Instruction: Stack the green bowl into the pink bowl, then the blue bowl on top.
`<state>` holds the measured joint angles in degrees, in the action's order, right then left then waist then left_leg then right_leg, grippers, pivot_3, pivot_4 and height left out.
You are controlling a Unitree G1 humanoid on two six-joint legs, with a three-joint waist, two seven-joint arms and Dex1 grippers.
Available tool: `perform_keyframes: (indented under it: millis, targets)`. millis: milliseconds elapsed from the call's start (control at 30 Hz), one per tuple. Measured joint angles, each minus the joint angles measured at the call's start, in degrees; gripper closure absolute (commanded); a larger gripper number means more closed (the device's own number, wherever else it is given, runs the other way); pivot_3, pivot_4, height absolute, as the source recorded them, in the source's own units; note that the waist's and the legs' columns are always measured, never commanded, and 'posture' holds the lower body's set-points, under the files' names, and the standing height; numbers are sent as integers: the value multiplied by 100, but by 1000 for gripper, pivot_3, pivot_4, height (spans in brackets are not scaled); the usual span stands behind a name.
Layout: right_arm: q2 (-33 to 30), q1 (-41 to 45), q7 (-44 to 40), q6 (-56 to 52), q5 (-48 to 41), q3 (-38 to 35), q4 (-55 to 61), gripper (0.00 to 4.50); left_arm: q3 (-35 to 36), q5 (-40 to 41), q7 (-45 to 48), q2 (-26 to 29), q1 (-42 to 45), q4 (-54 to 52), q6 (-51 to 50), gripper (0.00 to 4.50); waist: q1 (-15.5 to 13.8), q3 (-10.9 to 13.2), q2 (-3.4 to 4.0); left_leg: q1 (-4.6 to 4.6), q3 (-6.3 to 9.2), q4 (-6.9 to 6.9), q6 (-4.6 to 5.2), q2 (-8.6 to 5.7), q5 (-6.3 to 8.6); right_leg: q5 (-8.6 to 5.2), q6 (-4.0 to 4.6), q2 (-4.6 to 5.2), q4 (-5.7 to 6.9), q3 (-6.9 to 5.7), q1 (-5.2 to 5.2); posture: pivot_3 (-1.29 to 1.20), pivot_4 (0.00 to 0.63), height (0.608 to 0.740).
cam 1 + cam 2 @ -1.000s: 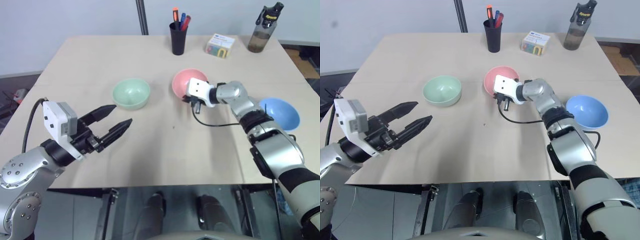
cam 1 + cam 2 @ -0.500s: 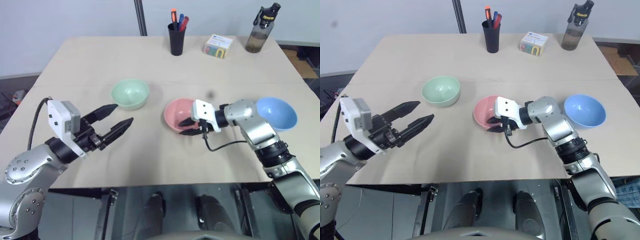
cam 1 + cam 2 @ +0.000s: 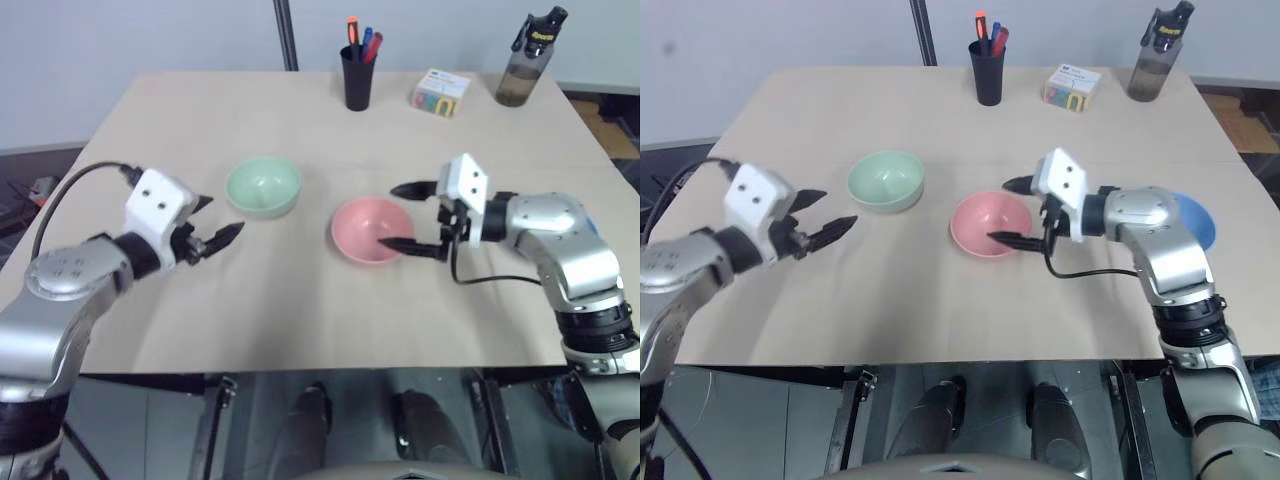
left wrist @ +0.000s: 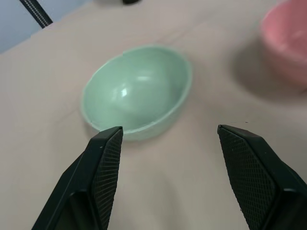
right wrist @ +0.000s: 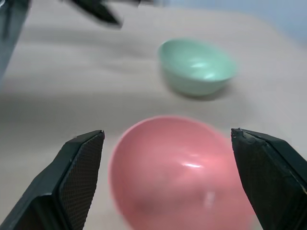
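Observation:
The green bowl (image 3: 263,187) stands upright left of the table's middle. My left gripper (image 3: 215,222) is open just to its near left, not touching it; the left wrist view has the green bowl (image 4: 136,91) right ahead of the open fingers. The pink bowl (image 3: 367,230) sits near the table's centre. My right gripper (image 3: 410,217) is open at its right side, one finger over the rim and nothing held. A sliver of the blue bowl (image 3: 1198,222) peeks out from behind my right forearm.
At the back of the table stand a black pen cup (image 3: 357,78), a small colourful box (image 3: 441,91) and a dark bottle (image 3: 525,62). A black cable hangs from my right wrist over the table (image 3: 300,310).
My right gripper dragged the pink bowl nearer and toward the middle, then opened and let go, backing off to the right. My left gripper moved forward up to the green bowl.

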<state>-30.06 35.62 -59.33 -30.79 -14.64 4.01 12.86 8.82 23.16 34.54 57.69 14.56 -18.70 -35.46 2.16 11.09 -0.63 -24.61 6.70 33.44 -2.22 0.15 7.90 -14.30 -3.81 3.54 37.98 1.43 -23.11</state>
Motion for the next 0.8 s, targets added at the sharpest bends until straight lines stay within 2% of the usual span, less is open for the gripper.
perform_keyframes:
  millis: [100,233,267,333,367,400,467,533,667,800]
  targets:
    - [6,-66,335,-53,-17,-57,66,82,-794,-661,393,60,686,746,451,1147,35,1,1,-7,-5,-2,0,1,0,4,6,0,-1,5,-7,0,150,740]
    - [-18,-157,609,-63,-21,-55,144,82,-1775,-1498,973,-190,1557,1959,1275,1147,22,1,1,-17,-9,-6,0,1,0,8,12,-2,0,5,-19,0,150,740]
    - [-32,-185,652,-61,-20,-53,181,0,-1992,-1725,1091,-260,1713,2289,1502,1665,28,1,1,-22,-10,-6,1,1,0,8,12,-1,0,7,-23,0,150,740]
    - [-73,-271,769,-61,-19,-44,240,0,-2361,-2172,1319,-517,2091,3051,2061,2171,24,3,-2,-25,-9,-5,1,1,0,8,11,-2,1,6,-25,0,150,740]
    - [-88,-308,828,-64,-20,-44,258,0,-2483,-2327,1425,-628,2243,3362,2285,2765,23,3,-2,-24,-10,-5,1,1,0,7,10,-1,3,7,-25,0,150,740]
    - [-89,-314,839,-68,-20,-41,263,0,-2507,-2368,1448,-653,2276,3431,2343,2987,25,3,-2,-25,-9,-5,1,1,0,7,9,-2,4,7,-25,0,150,740]
    - [-144,-390,892,-97,-28,-45,344,0,-2536,-2496,1610,-809,2446,3718,2600,3832,24,3,-3,-25,-9,-4,1,1,0,6,8,-2,5,7,-26,0,150,740]
    - [-169,-458,945,-131,-42,-46,431,0,-2535,-2575,1698,-868,2561,3859,2756,4334,24,3,-3,-24,-9,-4,1,1,0,6,8,-2,5,7,-26,0,150,740]
    - [-284,-584,1068,-173,-61,-49,489,0,-2500,-2568,2036,-952,2648,3916,2969,4334,28,3,-3,-24,-9,-4,1,1,-1,6,7,-1,6,8,-25,0,150,740]
    - [-395,-736,1106,-174,-147,-78,643,0,-2336,-2175,2601,-979,2647,3409,2924,4334,24,4,-3,-27,-9,-4,1,2,-1,7,9,-1,5,8,-25,0,150,740]
